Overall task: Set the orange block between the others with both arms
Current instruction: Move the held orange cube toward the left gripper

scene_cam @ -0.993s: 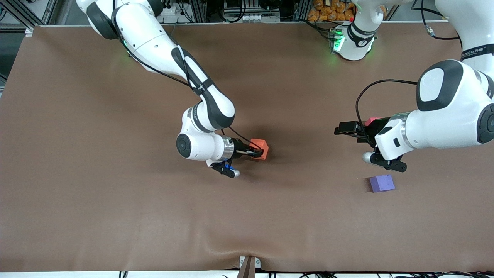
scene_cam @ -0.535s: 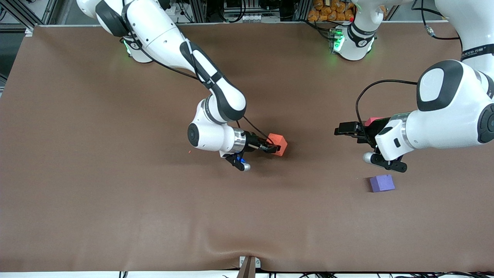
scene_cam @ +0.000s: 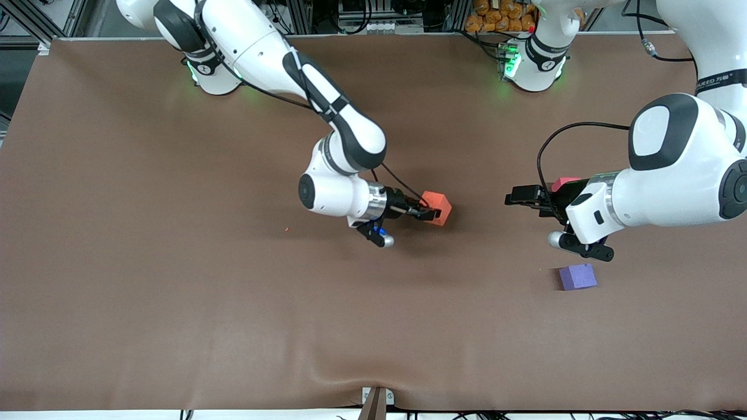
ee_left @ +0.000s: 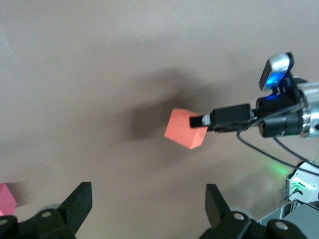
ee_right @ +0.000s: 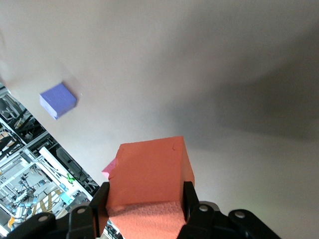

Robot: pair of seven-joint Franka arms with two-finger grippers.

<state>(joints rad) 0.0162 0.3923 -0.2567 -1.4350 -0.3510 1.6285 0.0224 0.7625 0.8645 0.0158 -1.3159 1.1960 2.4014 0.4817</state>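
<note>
The orange block (scene_cam: 439, 207) hangs over the middle of the table, with my right gripper (scene_cam: 429, 214) shut on it. In the right wrist view the block (ee_right: 149, 174) fills the space between the fingers of that gripper (ee_right: 145, 199). The red-pink cube (scene_cam: 564, 183) and the purple-blue cube (scene_cam: 578, 276) rest toward the left arm's end, the purple-blue one nearer the front camera. My left gripper (scene_cam: 516, 197) waits open and empty beside the red-pink cube. The left wrist view shows the orange block (ee_left: 184, 130) ahead of the open left gripper (ee_left: 148, 204) and the red-pink cube (ee_left: 6, 198) at the edge.
A brown mat (scene_cam: 175, 291) covers the table, with a small fold by a clamp (scene_cam: 375, 402) at the front edge. A tiny orange crumb (scene_cam: 286, 229) lies on the mat. The arms' bases and clutter line the back edge.
My right arm has carried the orange block toward the left arm's end of the table. The left arm and both other cubes have stayed put.
</note>
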